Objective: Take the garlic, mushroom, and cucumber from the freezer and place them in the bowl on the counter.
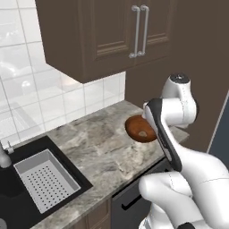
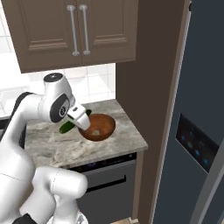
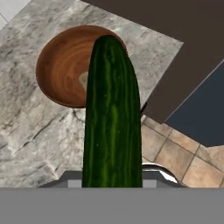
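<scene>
The freezer [image 2: 197,131] is seen at the right of the right base view, slate-blue, with its door open and a dark panel set into the front. Brown wooden cabinets [image 2: 74,30] are hung above the worktop [image 1: 96,147], which is of grey-beige marbled stone and is backed by white tiles. A black sink [image 1: 18,192] is inset at the left of the worktop in the left base view, and a grey perforated basket [image 1: 44,179] is set inside it.

The bowl [image 2: 99,127] is stood on the worktop near the corner next to the tall brown panel beside the freezer. A small pale lump [image 1: 142,133] is seen lying in the bowl; what it is cannot be told.

The cucumber [image 3: 113,118] is gripped in the claw [image 2: 78,121], which is closed around its lower part and held above the worktop, just beside the bowl's rim. In the hand view the cucumber's far end is seen lying across the bowl's opening.
</scene>
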Tool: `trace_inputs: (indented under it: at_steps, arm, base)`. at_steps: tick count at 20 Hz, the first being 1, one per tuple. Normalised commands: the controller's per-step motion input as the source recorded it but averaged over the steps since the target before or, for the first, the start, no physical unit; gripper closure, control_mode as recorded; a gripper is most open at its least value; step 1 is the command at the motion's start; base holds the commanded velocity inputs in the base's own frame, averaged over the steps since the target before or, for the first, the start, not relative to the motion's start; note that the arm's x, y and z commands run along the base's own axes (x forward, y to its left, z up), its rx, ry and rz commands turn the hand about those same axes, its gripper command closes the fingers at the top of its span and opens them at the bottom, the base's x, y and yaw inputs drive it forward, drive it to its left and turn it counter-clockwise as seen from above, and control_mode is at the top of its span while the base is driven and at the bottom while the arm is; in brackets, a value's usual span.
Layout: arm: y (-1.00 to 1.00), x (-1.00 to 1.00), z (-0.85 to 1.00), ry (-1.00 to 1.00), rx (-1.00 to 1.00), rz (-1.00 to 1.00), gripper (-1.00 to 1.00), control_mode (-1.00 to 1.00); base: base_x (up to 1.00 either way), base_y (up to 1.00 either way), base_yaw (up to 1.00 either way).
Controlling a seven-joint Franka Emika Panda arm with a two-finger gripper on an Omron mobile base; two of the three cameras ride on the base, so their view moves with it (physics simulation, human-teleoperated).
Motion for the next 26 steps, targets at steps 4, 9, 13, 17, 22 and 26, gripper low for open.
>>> trace_inputs:
  at_steps: [4,9,13,17,22,26]
  arm:
    - [0.00,0.54,-0.32,0.04,0.00,0.00,1.00,-1.00]
    - [-0.04,0.35,-0.32,0.05,0.00,0.00,1.00,-1.00]
    - [-0.12,0.23,-0.29,0.04,0.00,0.00,1.00,-1.00]
    - [-0.17,0.35,-0.21,0.07,0.00,0.00,1.00,-1.00]
    - [-0.11,0.27,-0.28,0.06,0.00,0.00,1.00,-1.00]
    - [0.00,0.28,-0.24,0.02,0.00,0.00,1.00,-1.00]
  base:
    - [0.00,0.00,0.00]
    - [0.00,0.00,0.00]
    - [0.00,0.00,0.00]
    - [0.00,0.00,0.00]
    - [0.00,0.00,0.00]
    - [0.00,0.00,0.00]
